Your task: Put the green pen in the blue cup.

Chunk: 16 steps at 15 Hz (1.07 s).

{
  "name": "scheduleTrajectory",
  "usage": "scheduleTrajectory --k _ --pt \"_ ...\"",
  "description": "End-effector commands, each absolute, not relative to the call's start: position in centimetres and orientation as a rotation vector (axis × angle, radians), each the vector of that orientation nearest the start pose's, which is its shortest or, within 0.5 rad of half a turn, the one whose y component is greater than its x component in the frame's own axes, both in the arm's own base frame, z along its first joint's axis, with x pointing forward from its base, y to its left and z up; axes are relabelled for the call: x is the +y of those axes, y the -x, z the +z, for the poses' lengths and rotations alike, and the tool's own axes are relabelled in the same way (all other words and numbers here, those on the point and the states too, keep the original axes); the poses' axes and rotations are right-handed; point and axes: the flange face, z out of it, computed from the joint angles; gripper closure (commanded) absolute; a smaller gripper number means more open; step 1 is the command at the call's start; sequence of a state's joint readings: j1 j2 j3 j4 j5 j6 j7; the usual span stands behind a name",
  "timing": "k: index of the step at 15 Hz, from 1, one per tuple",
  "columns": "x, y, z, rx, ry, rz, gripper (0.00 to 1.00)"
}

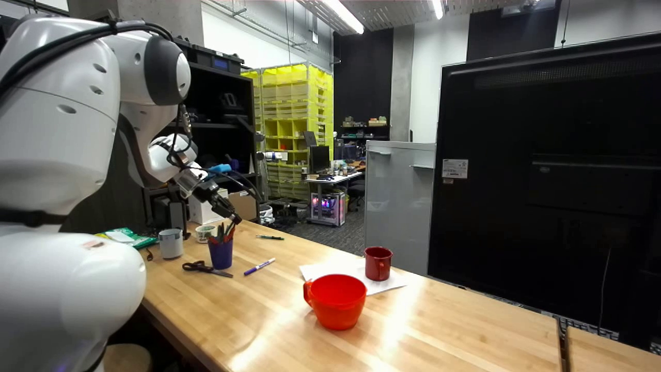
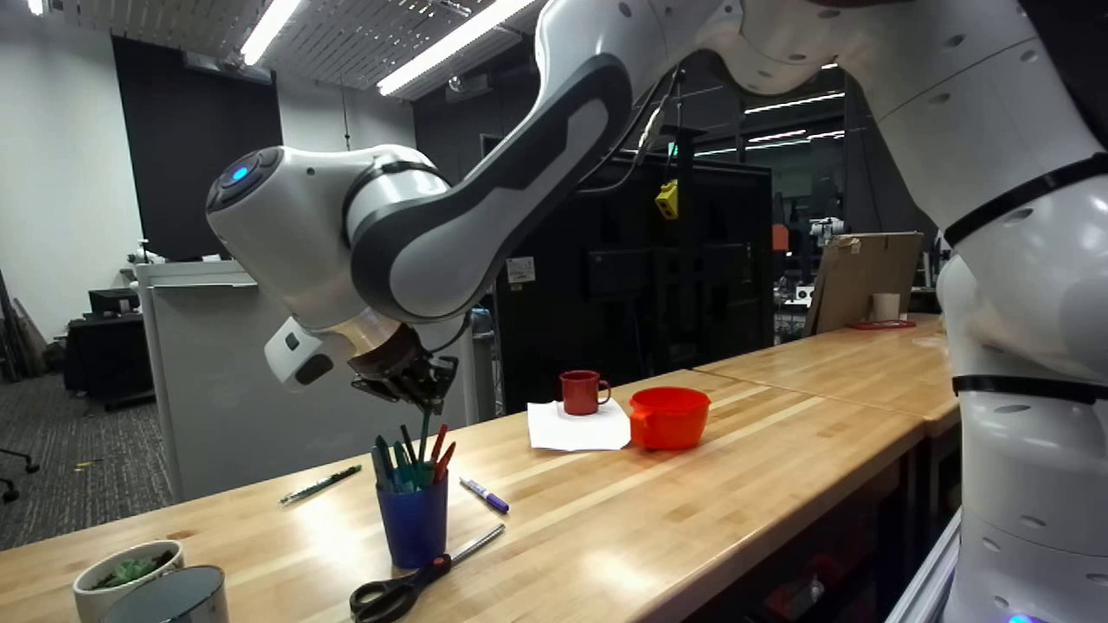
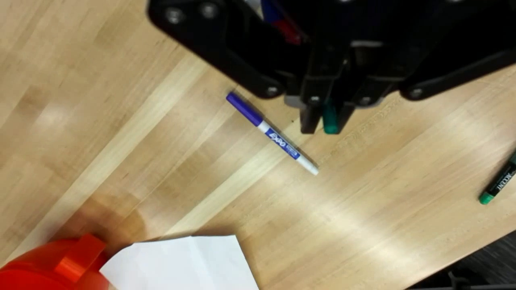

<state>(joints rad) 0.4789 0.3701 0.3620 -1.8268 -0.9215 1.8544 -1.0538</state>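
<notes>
While the gripper [image 2: 428, 403] hangs just above the blue cup [image 2: 415, 526], it's clenched on the green pen [image 3: 330, 121], slim, teal-toned, blunt at its top end! Nearly upright it stands, its lower part in among the red and green pens [image 2: 403, 472] crowding that cup. And the cup itself: deep blue, plain, straight-walled, upright on the wooden table [image 2: 597, 515], black-handled scissors [image 2: 433, 569] lying just beside it.
</notes>
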Motion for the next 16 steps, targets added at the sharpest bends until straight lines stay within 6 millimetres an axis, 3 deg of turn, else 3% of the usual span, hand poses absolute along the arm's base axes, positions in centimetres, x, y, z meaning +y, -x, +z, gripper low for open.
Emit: scheduleTrajectory --k 1,15,16 --pt "40.3 -46.4 34.1 2.191 -0.941 -0.491 0.98" --pt "40.9 -43.8 32.0 2.207 -0.909 -0.570 0.98" --pt "41.0 -43.7 32.0 2.208 -0.907 -0.571 0.72"
